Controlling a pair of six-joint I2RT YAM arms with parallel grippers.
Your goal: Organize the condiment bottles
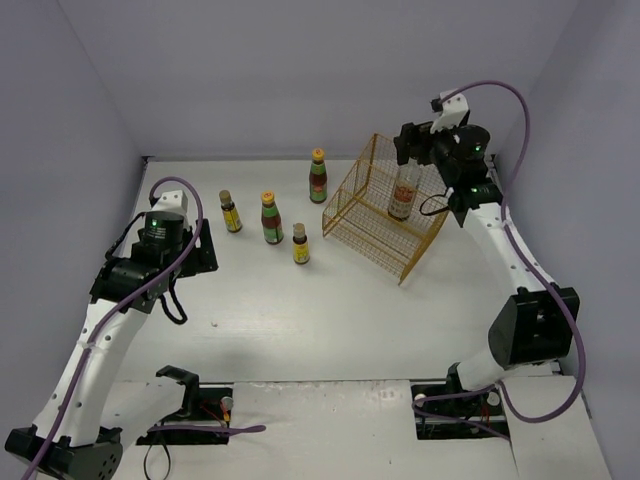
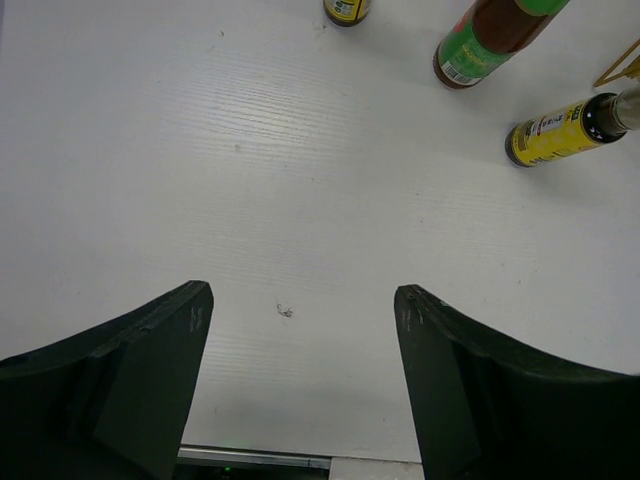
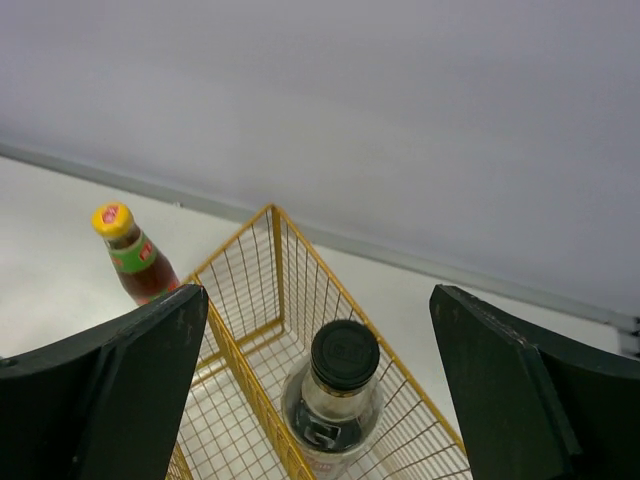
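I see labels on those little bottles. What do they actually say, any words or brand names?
No text here is readable.
On the tall bottle, black cap: embossed mark, blurred.
On the yellow-label bottle: print too small.
On the orange-capped bottle: red cap logo and label, blurred.

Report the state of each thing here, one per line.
Basket: open side up, holds one bottle.
Tall bottle: upright in basket, capped.
Orange-cap bottles: upright, capped, outside basket.
Yellow-label bottles: upright, outside basket.
Left claw: open, empty.
Right claw: open, empty, above tall bottle.
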